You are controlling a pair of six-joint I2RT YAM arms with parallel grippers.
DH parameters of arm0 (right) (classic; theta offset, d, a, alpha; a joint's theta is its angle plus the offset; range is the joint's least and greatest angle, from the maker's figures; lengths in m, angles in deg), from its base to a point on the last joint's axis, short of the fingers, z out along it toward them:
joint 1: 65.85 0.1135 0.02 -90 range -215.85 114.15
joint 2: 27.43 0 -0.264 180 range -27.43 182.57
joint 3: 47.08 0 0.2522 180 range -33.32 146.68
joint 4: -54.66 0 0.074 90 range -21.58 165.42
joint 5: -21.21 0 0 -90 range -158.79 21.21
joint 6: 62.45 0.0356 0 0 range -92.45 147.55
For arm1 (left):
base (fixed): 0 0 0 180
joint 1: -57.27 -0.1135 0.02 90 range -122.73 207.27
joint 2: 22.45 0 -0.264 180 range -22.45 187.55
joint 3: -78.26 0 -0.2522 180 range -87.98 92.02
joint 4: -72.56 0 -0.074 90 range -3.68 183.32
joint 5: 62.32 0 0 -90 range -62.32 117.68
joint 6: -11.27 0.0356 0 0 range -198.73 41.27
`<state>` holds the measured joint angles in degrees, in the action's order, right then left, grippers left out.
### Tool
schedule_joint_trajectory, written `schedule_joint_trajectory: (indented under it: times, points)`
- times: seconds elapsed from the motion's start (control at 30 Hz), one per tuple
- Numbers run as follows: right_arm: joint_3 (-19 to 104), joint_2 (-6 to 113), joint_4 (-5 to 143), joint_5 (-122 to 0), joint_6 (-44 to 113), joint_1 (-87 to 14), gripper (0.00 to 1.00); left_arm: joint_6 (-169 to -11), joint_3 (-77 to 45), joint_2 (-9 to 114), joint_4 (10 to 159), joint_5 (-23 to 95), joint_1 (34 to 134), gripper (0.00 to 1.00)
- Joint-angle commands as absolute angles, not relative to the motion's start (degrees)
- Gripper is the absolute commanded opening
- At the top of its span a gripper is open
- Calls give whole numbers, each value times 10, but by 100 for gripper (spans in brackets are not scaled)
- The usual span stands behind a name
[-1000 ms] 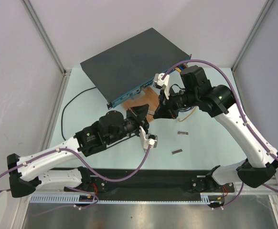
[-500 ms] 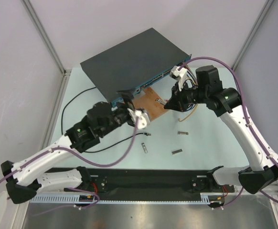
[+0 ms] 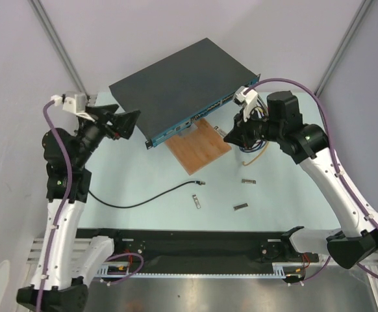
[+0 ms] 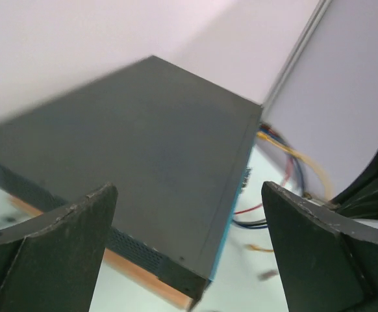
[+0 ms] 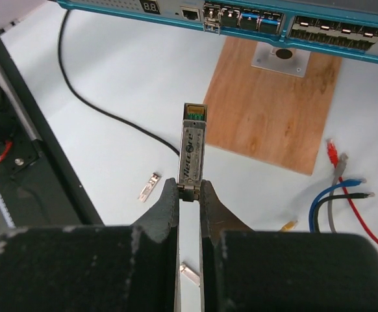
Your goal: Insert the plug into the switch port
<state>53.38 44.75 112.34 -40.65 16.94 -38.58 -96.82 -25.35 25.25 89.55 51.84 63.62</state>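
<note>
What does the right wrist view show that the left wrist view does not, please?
Only the right wrist view shows the right gripper shut on a silver stick, the ports along the box's blue face and the black cable. Only the left wrist view shows the box's dark top and the open, empty left gripper. Both show the wooden board under the box and the coloured cables.

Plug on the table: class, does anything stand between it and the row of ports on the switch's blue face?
Only the wooden board, which lies flat on the table between the plug and the switch port row. Nothing upright shows in that gap in the top view.
</note>
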Motion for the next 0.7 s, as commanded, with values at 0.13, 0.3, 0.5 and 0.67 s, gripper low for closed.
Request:
schedule_joint_trajectory:
  times: [0.13, 0.3, 0.5, 0.67]
  points:
    - [514, 436, 1062, -530, 138, -335, 0, -1319, -390, 226, 771, 653, 484, 99]
    - [518, 455, 1049, -553, 122, -315, 0, -1408, -449, 261, 725, 678, 441, 100]
    - [525, 481, 1037, -561, 123, -309, 0, -1472, -482, 338, 619, 707, 442, 98]
    - [540, 505, 1028, -570, 136, -306, 0, -1477, -460, 395, 579, 709, 457, 97]
